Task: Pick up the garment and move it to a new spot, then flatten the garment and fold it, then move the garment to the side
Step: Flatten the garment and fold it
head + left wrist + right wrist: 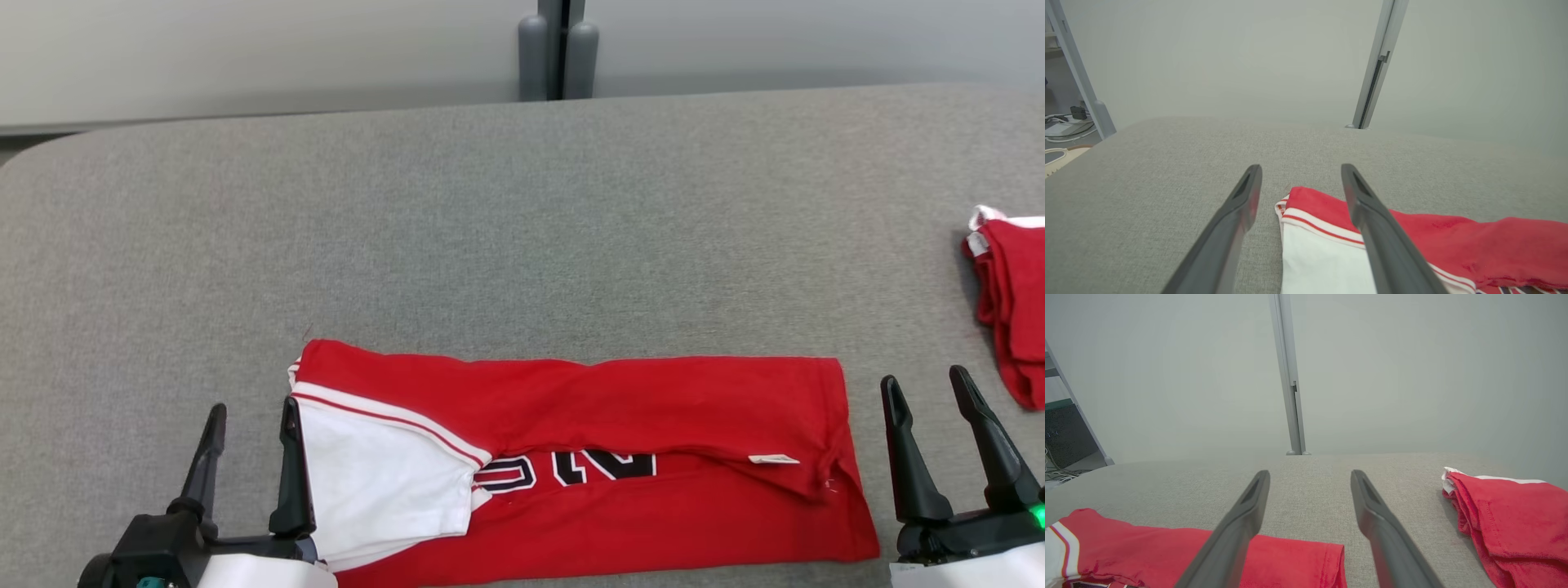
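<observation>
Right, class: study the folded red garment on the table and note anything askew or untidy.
The garment is folded unevenly: the upper flap has a wavering edge that half covers the black lettering, a small white tag pokes out, and the corner near the right gripper is bunched.

Red garment (653, 392) – white sleeve (375, 482) w/ red stripe, black numerals (604, 467), grey table (490, 229), red pile (1016, 302)

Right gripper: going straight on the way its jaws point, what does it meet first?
The right gripper likely meets only the far wall, passing over bare table between garment and red pile; depth is unclear.
</observation>
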